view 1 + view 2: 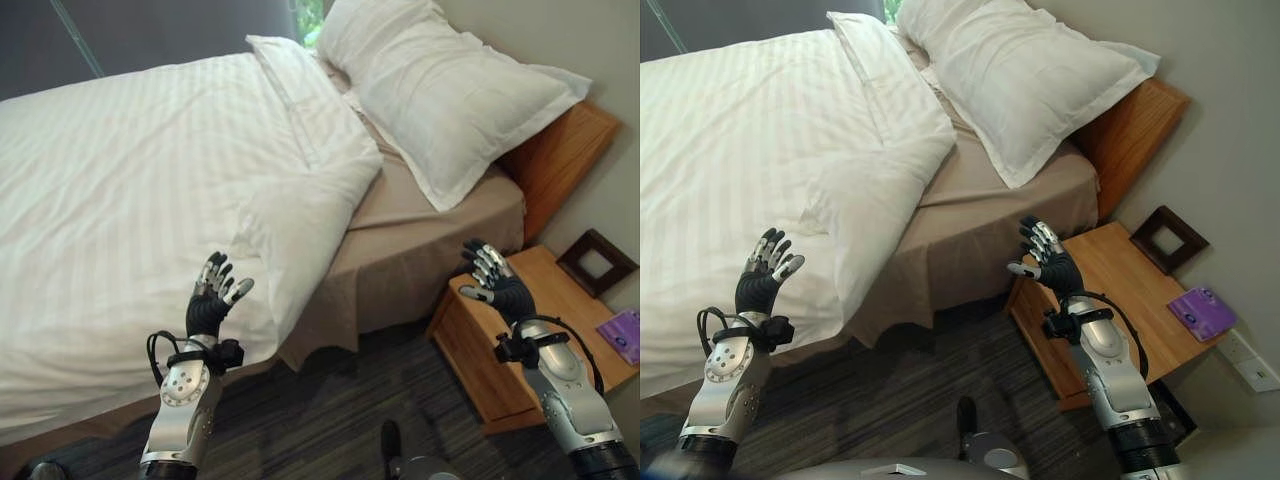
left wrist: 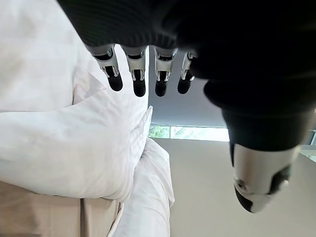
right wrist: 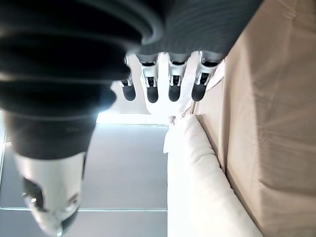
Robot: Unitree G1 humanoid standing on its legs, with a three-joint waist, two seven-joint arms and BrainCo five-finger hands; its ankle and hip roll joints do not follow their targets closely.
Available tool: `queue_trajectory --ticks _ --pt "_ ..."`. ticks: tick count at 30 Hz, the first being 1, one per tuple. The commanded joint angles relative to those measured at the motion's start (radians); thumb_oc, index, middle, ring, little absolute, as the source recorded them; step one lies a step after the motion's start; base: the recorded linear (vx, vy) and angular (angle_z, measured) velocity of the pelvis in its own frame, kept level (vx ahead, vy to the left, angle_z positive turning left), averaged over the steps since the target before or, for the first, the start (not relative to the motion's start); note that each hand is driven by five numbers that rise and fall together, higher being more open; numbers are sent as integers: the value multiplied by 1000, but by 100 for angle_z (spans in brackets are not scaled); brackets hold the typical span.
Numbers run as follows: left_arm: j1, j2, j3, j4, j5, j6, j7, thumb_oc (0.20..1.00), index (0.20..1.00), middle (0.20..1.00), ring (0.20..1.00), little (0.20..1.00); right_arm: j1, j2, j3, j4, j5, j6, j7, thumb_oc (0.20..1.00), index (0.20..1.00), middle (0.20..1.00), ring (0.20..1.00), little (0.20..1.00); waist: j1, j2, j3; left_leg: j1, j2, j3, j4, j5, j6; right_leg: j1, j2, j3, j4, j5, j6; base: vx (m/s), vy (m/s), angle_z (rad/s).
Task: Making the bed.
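A white striped duvet (image 1: 140, 180) covers most of the bed, its top corner folded back and hanging over the near side. Beside it the beige sheet (image 1: 430, 215) lies bare near the head. A large white pillow (image 1: 440, 85) leans on the wooden headboard (image 1: 560, 150). My left hand (image 1: 212, 300) is raised in front of the duvet's hanging edge, open, holding nothing. My right hand (image 1: 492, 275) is raised in front of the bed's side near the nightstand, open and empty too. The duvet (image 2: 64, 148) also shows past the left hand's fingers.
A wooden nightstand (image 1: 520, 340) stands right of the bed, under my right arm. On it lie a dark picture frame (image 1: 597, 262) and a purple booklet (image 1: 625, 335). Dark carpet (image 1: 330, 410) runs along the bed's side. A beige wall (image 1: 1220, 120) rises behind.
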Motion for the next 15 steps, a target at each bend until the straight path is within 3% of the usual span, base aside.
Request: queue_trajectory --ticks 1,4,6,9,12,15 --pt "-82 69 31 -18 13 -52 2 1000 1000 1000 1000 1000 -50 -8 12 -14 -10 -44 3 1000 1000 1000 1000 1000 -5 8 -36 -69 -11 12 10 23 17 98 -29 -8 16 -143 54 33 -49 5" --pt "-157 162 52 29 37 -59 19 1000 1000 1000 1000 1000 -46 -28 15 -13 -9 -38 8 1000 1000 1000 1000 1000 -26 22 -40 -72 -8 18 10 23 8 99 -25 0 16 -148 50 39 -32 4" --pt "-176 176 55 55 32 -60 26 1000 1000 1000 1000 1000 -49 -30 17 -12 -7 -36 10 1000 1000 1000 1000 1000 -29 24 -38 -72 -7 19 10 23 7 97 -25 2 16 -149 49 16 -7 0" --pt "-235 230 60 208 -8 -41 42 1000 1000 1000 1000 1000 -43 -44 29 -23 -1 -27 22 1000 1000 1000 1000 1000 -47 33 -35 -72 -6 31 10 22 3 93 -22 13 16 -149 49 47 -13 -5" --pt "-396 389 33 522 7 -5 61 1000 1000 1000 1000 1000 -7 -57 60 -52 14 -12 50 1000 1000 1000 1000 1000 -87 49 -25 -78 -2 65 10 21 -5 75 -17 42 16 -142 53 56 10 -12" --pt "-470 440 21 663 -3 8 55 1000 1000 1000 1000 1000 17 -58 70 -64 22 -9 60 1000 1000 1000 1000 1000 -106 56 -22 -86 0 83 10 21 -10 60 -13 52 16 -138 57 44 13 -25"
